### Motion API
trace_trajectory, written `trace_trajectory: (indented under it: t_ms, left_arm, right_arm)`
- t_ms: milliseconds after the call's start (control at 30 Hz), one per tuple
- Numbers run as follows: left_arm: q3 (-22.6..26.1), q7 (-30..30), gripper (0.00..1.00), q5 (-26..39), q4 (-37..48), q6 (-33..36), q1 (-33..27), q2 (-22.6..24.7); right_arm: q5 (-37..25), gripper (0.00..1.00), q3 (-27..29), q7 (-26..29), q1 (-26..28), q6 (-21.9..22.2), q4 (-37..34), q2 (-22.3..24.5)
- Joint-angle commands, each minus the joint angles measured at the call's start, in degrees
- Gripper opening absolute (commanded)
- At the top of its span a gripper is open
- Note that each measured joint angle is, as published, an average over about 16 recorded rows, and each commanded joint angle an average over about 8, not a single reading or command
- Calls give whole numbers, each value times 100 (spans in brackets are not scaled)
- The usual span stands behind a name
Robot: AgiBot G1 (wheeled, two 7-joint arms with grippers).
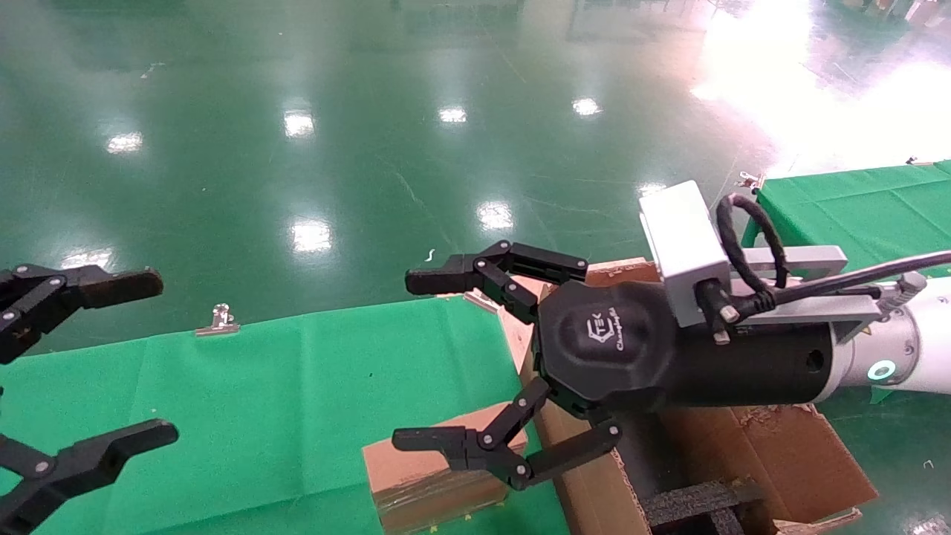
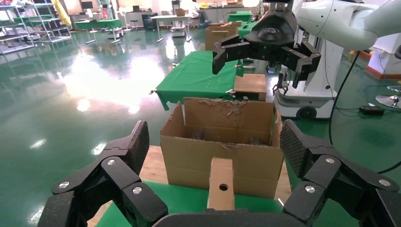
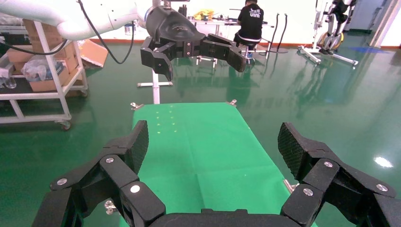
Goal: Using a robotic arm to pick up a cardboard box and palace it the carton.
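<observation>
Closest to my head camera, at its left edge, my left gripper [image 1: 82, 364] hangs above the green cloth [image 1: 260, 401], its 2 black fingers [image 1: 111, 286] spread wide with nothing between them. That arm's wrist camera looks along the table past its own spread pads at the cardboard box [image 2: 222, 189], which stands on the cloth with its small round hole facing the lens, and at the carton [image 2: 220, 158] just behind it.

Moving right across the head view, a metal clip [image 1: 217, 321] sits at the far edge of the cloth. Next comes the cardboard box [image 1: 438, 475], resting on the cloth just beside the carton's near wall, with clear tape showing along its side. It is outside the carton, and nothing grips it.

Above and just right of it is my right gripper [image 1: 446, 364], at the end of the robotic arm [image 1: 891, 349]. Its fingers are splayed wide, 1 pair reaching over the cloth's far edge, the other hanging over the box; I cannot tell whether they touch it. Under that arm sits the carton [image 1: 802, 453], its flaps torn ragged, with black foam lattice [image 1: 691, 505] inside.
</observation>
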Motion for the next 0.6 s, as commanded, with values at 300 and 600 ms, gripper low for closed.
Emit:
trace_trajectory:
  t_ms: [300, 600]
  left_arm:
    - [0, 0, 100, 0, 0, 0, 0, 0]
    - [0, 0, 51, 0, 0, 0, 0, 0]
  right_arm:
    - [0, 100, 0, 0, 0, 0, 0, 0]
    - [0, 100, 0, 0, 0, 0, 0, 0]
